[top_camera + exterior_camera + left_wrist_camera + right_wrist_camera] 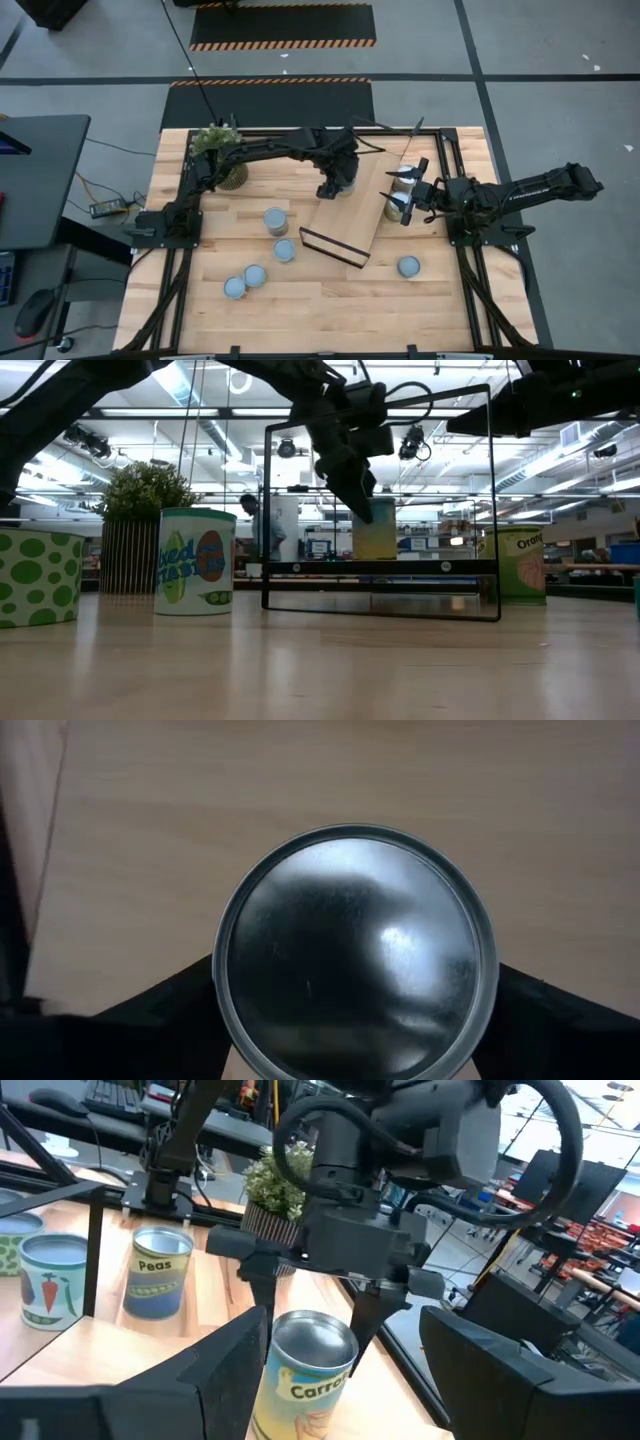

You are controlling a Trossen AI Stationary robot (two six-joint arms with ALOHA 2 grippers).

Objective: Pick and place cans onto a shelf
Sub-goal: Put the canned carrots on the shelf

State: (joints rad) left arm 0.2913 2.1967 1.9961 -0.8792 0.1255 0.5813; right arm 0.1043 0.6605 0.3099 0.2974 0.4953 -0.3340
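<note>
A silvery can top [355, 955] fills my left wrist view, with my two dark fingers [150, 1010] flanking it on either side at the lower edge of the frame. My left gripper [335, 187] is closed on this can, which stands on the shelf [350, 215] near the board's upper left corner in the high view. The shelf lies slanted across the middle of the table [320, 310], its black frame ends at lower left and upper right. My left arm reaches from its base at the left edge of the frame, up past the potted plant [218, 145], then bends down to the can.

The right wrist view shows the same hold from the other side: my left gripper's fingers come straight down on either side of a can labelled with carrots [305, 1370], and my right gripper's own fingers [225, 1365] stand wide apart in the foreground with nothing between them. My right gripper [412, 195] hangs open at the right edge of the shelf in the high view, its arm stretched level from the right of the frame, just beside a can [397, 205] standing there.

Other cans [276, 221] stand on the table at lower left of the shelf, and one [408, 266] at its lower right.
</note>
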